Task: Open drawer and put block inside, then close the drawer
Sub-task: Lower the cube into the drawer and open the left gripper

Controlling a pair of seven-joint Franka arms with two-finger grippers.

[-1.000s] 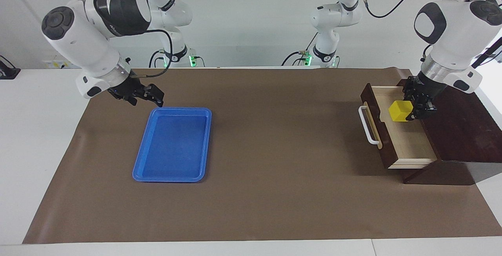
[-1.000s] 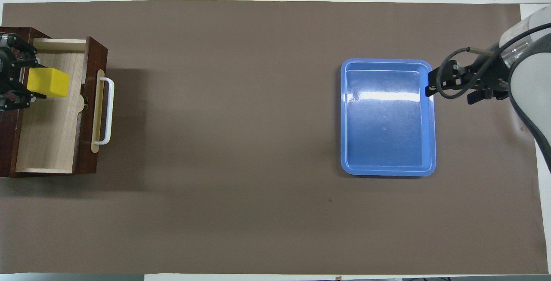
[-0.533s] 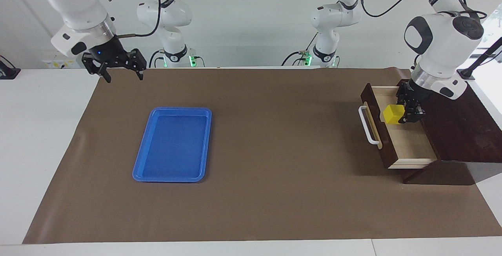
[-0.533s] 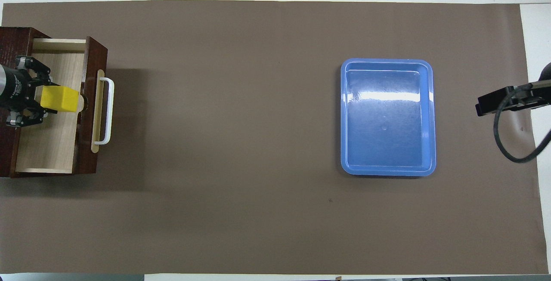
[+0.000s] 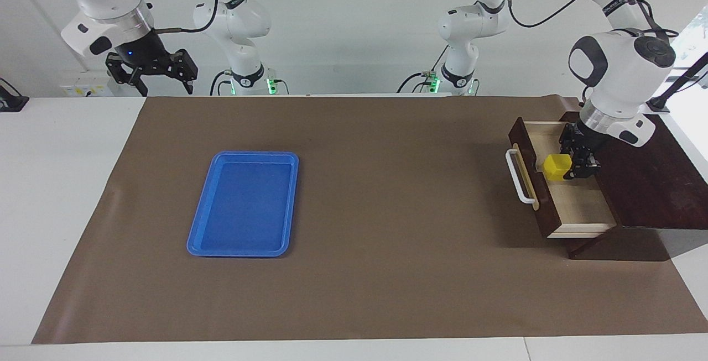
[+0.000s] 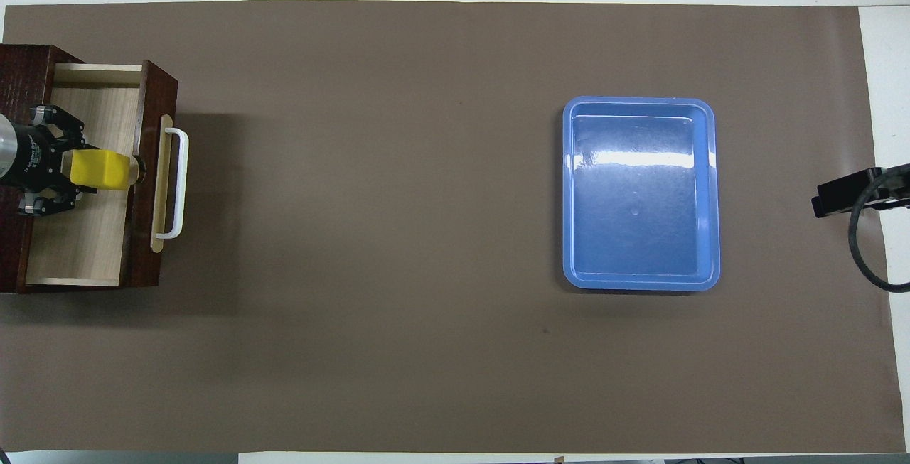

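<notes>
A brown mat covers the white desk (image 5: pixel 55 184). At the right of the facing view the drawer (image 5: pixel 575 200) stands pulled out of its dark wooden box (image 5: pixel 652 184). The left gripper (image 5: pixel 572 166) reaches into it, pinching the yellow block (image 5: pixel 555 166) low over the pale interior. A blue tray (image 5: pixel 243 203) lies at centre left. The right gripper (image 5: pixel 150 82) waits raised at the upper left, fingers spread.

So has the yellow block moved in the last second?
Yes. The block, held by the left tool, has sunk lower into the open drawer, toward its handle.
</notes>
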